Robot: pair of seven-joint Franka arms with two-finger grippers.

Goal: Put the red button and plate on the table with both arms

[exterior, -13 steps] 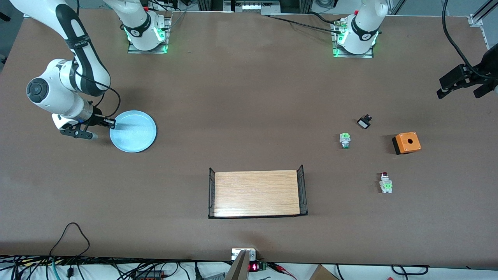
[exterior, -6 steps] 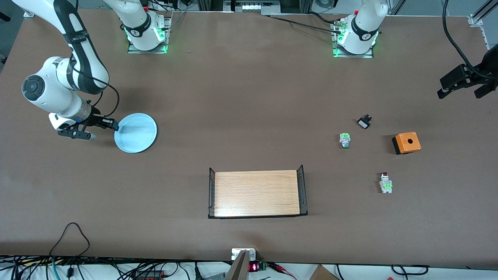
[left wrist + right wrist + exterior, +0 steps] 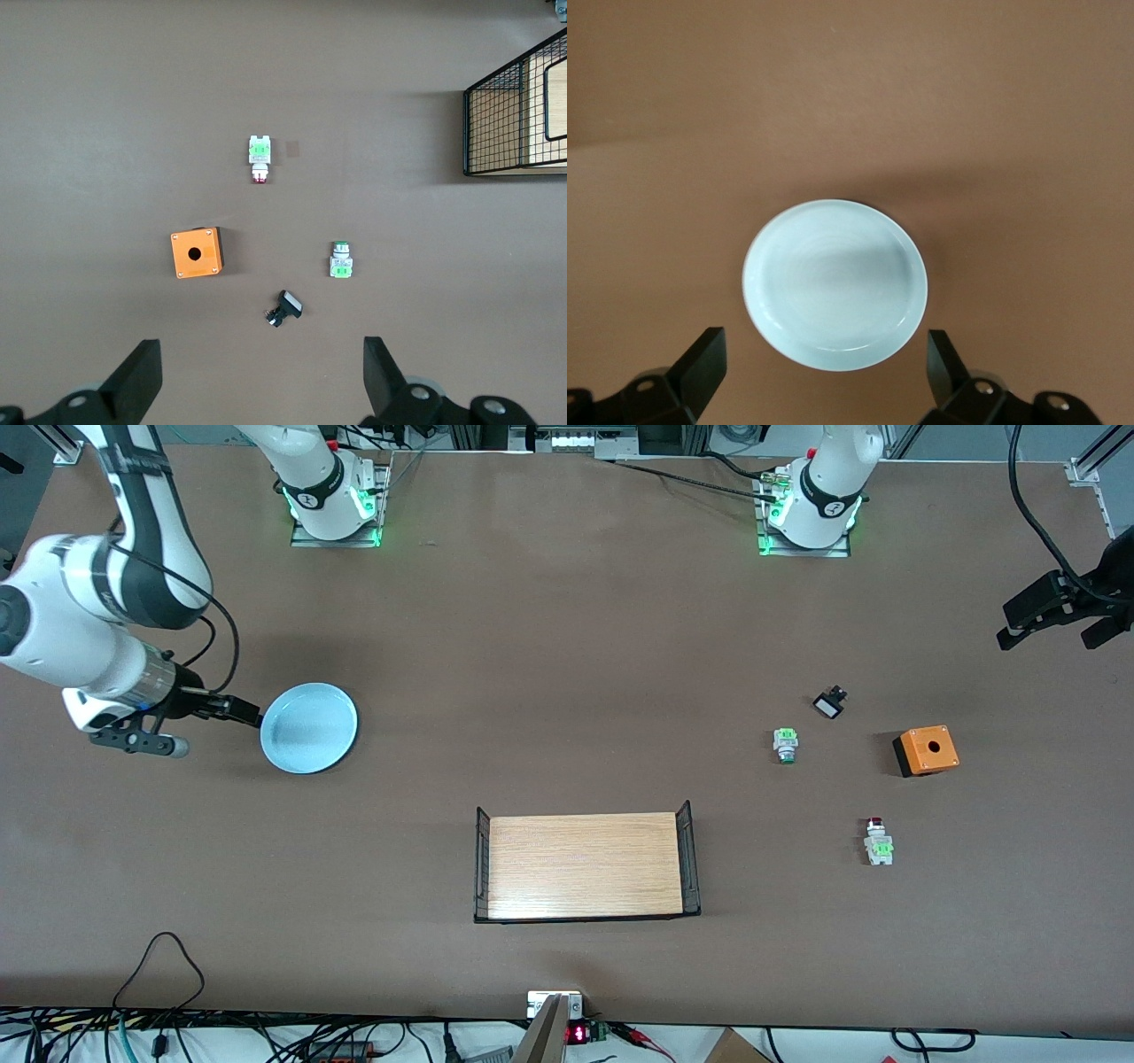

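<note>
The pale blue plate lies flat on the brown table toward the right arm's end; it also shows in the right wrist view. My right gripper hangs open and empty just beside the plate's rim, clear of it. The red button lies on the table toward the left arm's end, and shows in the left wrist view. My left gripper waits open and empty high above that end.
A light-wood tray with black wire ends sits nearer the front camera at mid-table. Near the red button lie an orange box with a hole, a green-and-silver switch and a small black-and-white part.
My right gripper has let go of the plate's rim and drawn back toward the right arm's end. The plate has settled flat. The left arm has not moved.
</note>
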